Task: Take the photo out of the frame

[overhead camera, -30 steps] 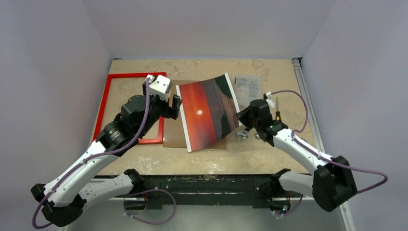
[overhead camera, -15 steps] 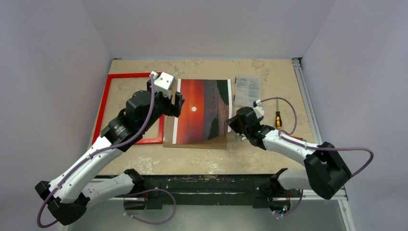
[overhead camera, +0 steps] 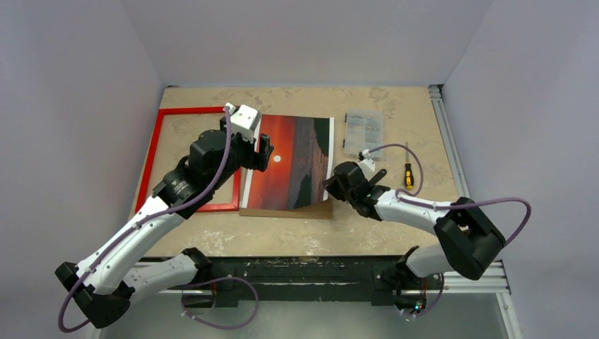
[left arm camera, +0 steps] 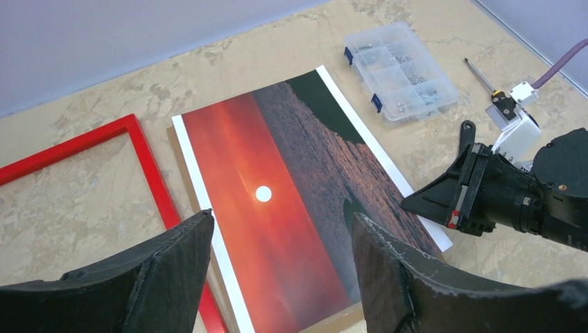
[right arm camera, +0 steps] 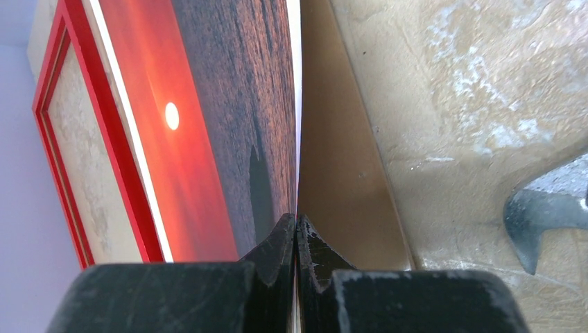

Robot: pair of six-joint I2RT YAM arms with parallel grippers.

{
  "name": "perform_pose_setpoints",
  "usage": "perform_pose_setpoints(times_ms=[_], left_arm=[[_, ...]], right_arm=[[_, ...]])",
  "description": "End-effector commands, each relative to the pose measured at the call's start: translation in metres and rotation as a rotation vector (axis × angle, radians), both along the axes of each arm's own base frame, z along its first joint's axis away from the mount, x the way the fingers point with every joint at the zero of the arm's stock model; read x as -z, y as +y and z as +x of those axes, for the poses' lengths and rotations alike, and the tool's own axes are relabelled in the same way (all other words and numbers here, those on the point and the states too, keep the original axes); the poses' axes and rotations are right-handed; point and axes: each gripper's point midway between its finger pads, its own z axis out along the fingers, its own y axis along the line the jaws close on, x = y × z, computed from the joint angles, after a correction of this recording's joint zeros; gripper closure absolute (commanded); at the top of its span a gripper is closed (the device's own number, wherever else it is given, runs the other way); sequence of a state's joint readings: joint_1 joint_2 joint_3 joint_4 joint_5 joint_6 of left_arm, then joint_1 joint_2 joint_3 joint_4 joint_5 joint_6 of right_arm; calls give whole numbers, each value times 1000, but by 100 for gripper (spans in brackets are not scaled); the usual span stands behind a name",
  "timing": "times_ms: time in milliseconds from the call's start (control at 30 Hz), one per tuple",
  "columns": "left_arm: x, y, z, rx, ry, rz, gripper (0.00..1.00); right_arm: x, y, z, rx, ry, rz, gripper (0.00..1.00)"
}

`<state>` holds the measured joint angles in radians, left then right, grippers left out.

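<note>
The photo (overhead camera: 291,161), a sunset print with white edge strips, lies over a brown board (overhead camera: 297,212) at the table's middle, its right edge lifted. My right gripper (overhead camera: 330,185) is shut on that right edge; in the right wrist view the closed gripper (right arm camera: 297,220) pinches the thin sheet (right arm camera: 208,139) above the board (right arm camera: 340,173). The red frame (overhead camera: 150,155) lies flat to the left, with bare table showing inside it. My left gripper (overhead camera: 265,152) hovers open over the photo's left part; in the left wrist view the gripper (left arm camera: 281,220) is spread wide above the print (left arm camera: 277,173).
A clear plastic parts box (overhead camera: 364,131) sits behind the right arm, and a screwdriver (overhead camera: 408,174) lies to its right. A wrench (right arm camera: 548,211) lies on the table by my right gripper. The frame also shows in the left wrist view (left arm camera: 149,166).
My right gripper has moved left and toward the near edge with the photo's edge, bringing the tilted print down flatter over the board. The left gripper has shifted slightly lower and to the right.
</note>
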<state>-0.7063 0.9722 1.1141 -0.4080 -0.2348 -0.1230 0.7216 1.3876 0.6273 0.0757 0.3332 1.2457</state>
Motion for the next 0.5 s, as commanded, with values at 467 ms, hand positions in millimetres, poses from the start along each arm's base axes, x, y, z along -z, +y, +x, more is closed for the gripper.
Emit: perform_pose_setpoints(times_ms=[467], left_arm=[[-8, -8, 1, 24, 4, -60, 30]], right_arm=[[-1, 10, -2, -41, -54, -39, 100]])
